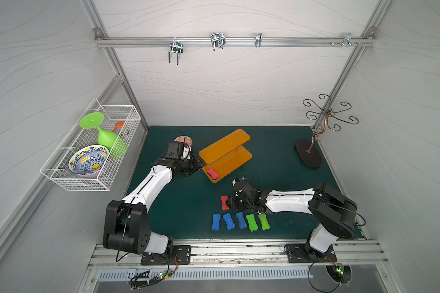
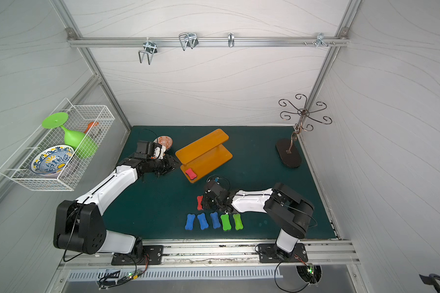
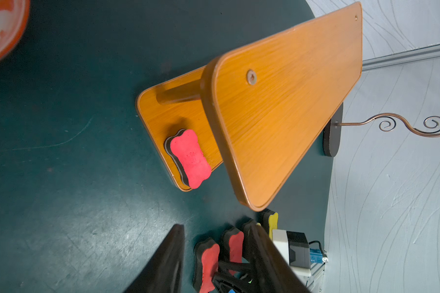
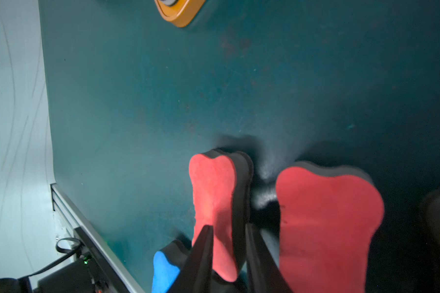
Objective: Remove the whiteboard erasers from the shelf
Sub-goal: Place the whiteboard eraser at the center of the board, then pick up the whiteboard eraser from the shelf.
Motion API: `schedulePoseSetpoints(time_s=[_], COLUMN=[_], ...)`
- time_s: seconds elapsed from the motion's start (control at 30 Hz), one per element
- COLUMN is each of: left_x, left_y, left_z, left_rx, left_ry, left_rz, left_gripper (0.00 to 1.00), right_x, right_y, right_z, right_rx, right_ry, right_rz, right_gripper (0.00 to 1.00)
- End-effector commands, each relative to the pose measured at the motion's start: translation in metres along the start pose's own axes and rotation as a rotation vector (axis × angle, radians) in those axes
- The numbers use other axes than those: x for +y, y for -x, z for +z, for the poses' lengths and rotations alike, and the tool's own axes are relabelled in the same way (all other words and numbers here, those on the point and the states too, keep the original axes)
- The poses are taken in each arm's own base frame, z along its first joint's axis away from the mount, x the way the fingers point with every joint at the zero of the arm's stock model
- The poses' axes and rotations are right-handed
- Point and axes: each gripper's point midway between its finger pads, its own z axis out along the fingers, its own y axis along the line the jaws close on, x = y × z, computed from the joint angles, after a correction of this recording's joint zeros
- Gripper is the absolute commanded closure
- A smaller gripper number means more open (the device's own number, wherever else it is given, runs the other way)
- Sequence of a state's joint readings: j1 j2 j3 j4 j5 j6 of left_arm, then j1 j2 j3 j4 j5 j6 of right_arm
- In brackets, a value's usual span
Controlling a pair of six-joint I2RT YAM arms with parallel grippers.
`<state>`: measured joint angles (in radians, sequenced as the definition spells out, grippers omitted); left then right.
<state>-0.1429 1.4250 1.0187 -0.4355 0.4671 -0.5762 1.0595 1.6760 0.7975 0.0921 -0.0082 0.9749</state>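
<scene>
Only one red bone-shaped foam eraser (image 1: 212,173) sits on the orange-brown two-tier wooden shelf (image 1: 224,145), on the lower board right at its near-left end and out from under the top board. It lies just to the right of the left gripper (image 1: 198,164) and a touch nearer. Its long axis runs across the board, parallel to that short end edge. The left arm is clearly the closer one, so this pick is probably its job. Its black fingers (image 3: 168,261) are parted partway with nothing between them. The right gripper (image 1: 229,201) is down at the dark green mat (image 1: 277,162), jaws straddling a second red foam eraser (image 1: 224,202). Can't tell if it's pinching or has let go.
</scene>
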Motion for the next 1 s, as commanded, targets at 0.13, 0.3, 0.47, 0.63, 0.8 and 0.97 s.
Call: schedulePoseSetpoints(time_s=[0.13,0.3,0.47,0.63,0.8,0.97], left_x=[-0.015,-0.014,-0.013,-0.013,-0.024,-0.022], left_y=[0.014,0.023,0.031,0.037,0.043,0.043], left_z=[-0.016,-0.012,0.0,0.013,0.018,0.021], left_rx=[-0.061,-0.067,-0.043,-0.026,-0.019,-0.012], left_ry=[-0.022,-0.003,0.019,0.027,0.021,0.04], left_rz=[0.053,0.047,0.047,0.047,0.057,0.056], left_gripper=[0.53,0.5,0.49,0.5,0.51,0.53], right_x=[0.023,0.051,0.062,0.056,0.045,0.04], right_y=[0.024,0.062,0.107,0.139,0.162,0.169], right_z=[-0.027,-0.025,-0.009,0.013,0.024,0.045], right_rx=[-0.04,-0.095,-0.147,-0.191,-0.238,-0.22], right_ry=[0.085,0.22,0.269,0.274,0.257,0.256], right_rz=[-0.06,-0.164,-0.208,-0.203,-0.18,-0.162], right_gripper=[0.57,0.54,0.54,0.54,0.54,0.53])
